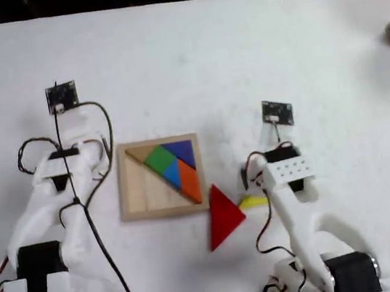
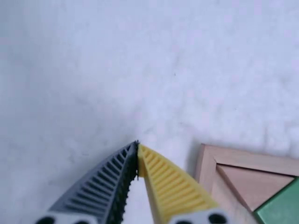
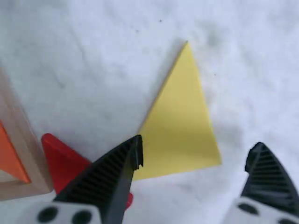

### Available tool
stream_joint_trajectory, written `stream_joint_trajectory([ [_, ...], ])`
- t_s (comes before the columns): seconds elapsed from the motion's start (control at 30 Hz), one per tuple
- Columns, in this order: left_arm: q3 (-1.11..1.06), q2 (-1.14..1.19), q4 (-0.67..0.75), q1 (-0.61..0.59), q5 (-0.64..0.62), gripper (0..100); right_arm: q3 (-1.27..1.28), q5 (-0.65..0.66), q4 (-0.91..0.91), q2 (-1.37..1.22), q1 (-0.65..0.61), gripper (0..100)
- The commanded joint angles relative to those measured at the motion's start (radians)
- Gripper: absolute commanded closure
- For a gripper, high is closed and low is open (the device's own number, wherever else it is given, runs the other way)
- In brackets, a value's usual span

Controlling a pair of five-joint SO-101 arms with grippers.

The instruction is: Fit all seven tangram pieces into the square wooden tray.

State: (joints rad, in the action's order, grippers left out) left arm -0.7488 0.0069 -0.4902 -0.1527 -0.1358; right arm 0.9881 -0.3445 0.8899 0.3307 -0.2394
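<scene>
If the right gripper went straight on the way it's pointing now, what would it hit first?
Probably the flat yellow triangular tangram piece: it lies on the white table right ahead of the open right gripper, though the gap is hard to judge.

- Wide open bench beyond the tray, so there's plenty of passage along its far rim.
- Red triangle sits just beside the tray's near right corner and blocks that side.
- Yellow triangle lies right next to it. The right jaws are spread wide, straddling it low.
- Left jaws pressed together by the tray's far left corner, with a black cable looping there too.
- Left arm crowds the tray's left rim.
- Bare bench along the near rim, between both arms.
</scene>
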Motion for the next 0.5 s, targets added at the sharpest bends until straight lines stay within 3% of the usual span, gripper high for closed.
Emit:
stream_joint_trajectory([
  [0.0, 0.055, -0.004, -0.003, -0.012, -0.005, 98, 0.003, -0.054, -0.048, -0.019, -0.061, 65.6],
  [0.47, 0.054, -0.004, -0.003, -0.025, -0.005, 98, -0.014, -0.054, -0.081, -0.093, -0.012, 65.9],
])
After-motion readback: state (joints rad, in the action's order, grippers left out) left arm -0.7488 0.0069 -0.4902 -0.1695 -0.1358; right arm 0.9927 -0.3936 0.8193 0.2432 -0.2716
